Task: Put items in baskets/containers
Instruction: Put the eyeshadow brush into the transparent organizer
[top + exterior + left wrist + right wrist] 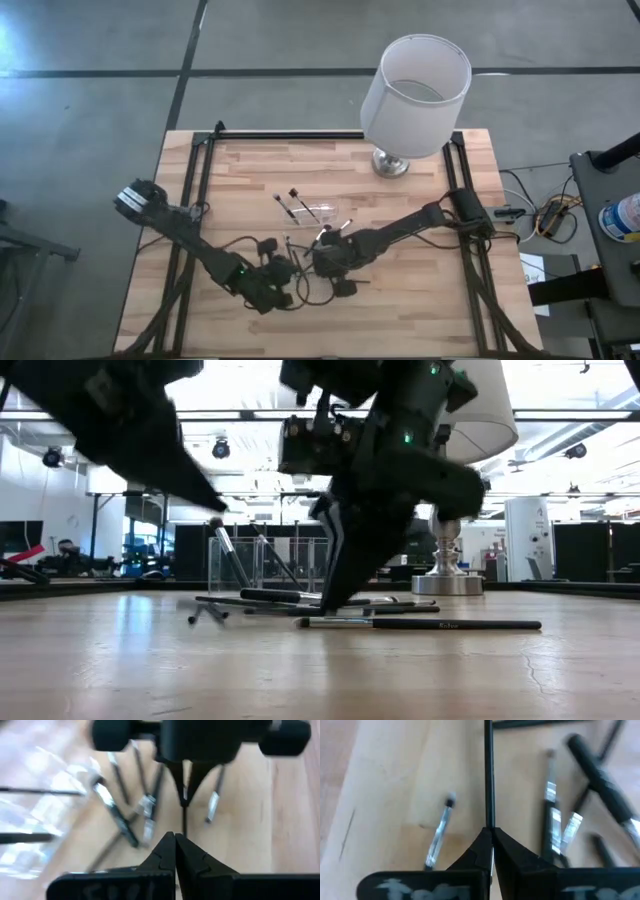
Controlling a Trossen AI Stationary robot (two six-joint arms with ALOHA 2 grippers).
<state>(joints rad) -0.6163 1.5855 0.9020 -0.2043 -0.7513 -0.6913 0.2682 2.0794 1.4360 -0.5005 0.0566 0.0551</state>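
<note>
While you judge the grip, treat these sticks as light, stiff and slick: thin dark shafts with short silvery collars near one end that will likely roll on the bench [420, 300] or pivot if pinched near one end. A hold near mid-shaft looks safest.

Your right hand [489, 840] is down at the bench surface in the middle of the bench, its fingers clenched on one thin dark stick [489, 775]. The right wrist view shows that stick running straight out from between the fingertips, so the hold appears to be near one end, not the middle; expect it to swing when lifted.

Other sticks lie loose just beside that hand: one silvery piece [440, 832] to one side, a crossed cluster [560, 827] to the other.

The clear tray [322, 210] sits near the hand, toward the lamp [415, 95], with a couple of sticks at or in it; from above you cannot tell which. In the low view it shows as a faint clear box [265, 565] behind the pile.

Your left hand [175, 852] is clenched with nothing in it, hovering just beside the right one, facing it across the pile.
</note>
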